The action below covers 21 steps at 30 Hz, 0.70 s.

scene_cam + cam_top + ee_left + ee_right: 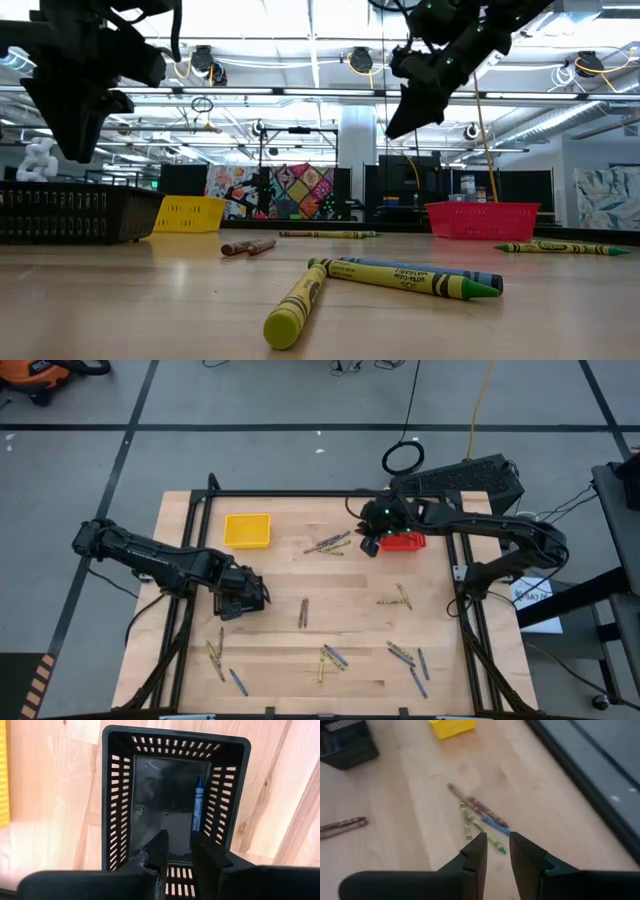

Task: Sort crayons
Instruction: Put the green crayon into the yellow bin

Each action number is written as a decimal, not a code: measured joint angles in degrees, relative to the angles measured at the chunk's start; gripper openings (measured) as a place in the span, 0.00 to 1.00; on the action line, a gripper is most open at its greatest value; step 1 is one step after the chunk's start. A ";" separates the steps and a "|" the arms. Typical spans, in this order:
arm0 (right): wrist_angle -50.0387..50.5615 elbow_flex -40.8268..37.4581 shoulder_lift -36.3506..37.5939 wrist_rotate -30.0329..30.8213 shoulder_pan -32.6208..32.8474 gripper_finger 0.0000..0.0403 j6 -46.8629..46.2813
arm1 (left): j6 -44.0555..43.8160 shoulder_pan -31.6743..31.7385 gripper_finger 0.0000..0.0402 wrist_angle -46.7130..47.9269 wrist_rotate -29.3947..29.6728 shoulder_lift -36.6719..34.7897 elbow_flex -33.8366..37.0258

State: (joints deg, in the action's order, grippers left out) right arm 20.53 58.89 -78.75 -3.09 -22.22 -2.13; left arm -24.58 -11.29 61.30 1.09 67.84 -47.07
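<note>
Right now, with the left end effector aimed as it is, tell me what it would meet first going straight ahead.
Probably the floor of the black basket. The left end effector points down into it with its fingers slightly apart and empty; a blue crayon lies just beside that line. Depth is unclear.

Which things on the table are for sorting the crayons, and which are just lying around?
For the job:
- crayons scattered on the table
- blue crayon already in the black basket
- yellow basket
- red basket

Just lying around:
- black box behind the table
- cable loop on the floor
</note>
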 joint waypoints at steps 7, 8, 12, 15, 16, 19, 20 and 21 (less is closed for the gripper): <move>-4.16 0.00 -5.44 -7.63 0.24 0.18 2.24 | 0.00 0.00 0.19 0.03 0.73 0.02 0.00; -4.86 0.00 -6.40 -7.57 0.24 0.18 2.78 | 0.00 0.00 0.19 -0.02 0.78 0.02 0.00; -5.79 0.00 -9.95 -7.50 0.80 0.18 5.95 | 0.00 0.00 0.19 -0.21 1.03 0.02 0.00; -5.72 0.00 -12.35 -7.59 1.45 0.18 8.83 | 1.04 0.00 0.19 -0.59 1.21 0.02 0.00; -5.72 0.00 -13.10 -7.73 1.79 0.18 10.29 | 1.38 0.00 0.19 -0.64 1.28 0.02 0.01; -5.71 0.00 -14.86 -10.36 2.79 0.18 17.58 | 1.49 0.00 0.19 -0.91 1.39 0.02 0.00; -5.76 0.00 -15.45 -10.69 3.19 0.18 19.55 | 1.48 0.00 0.19 -0.90 1.39 0.02 0.02; -5.83 0.00 -16.03 -10.61 3.54 0.18 20.85 | 1.46 0.00 0.19 -0.92 1.39 0.02 0.00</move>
State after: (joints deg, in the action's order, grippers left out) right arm 14.70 58.89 -94.78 -13.70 -18.68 18.72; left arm -23.11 -11.29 60.38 2.48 67.85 -47.07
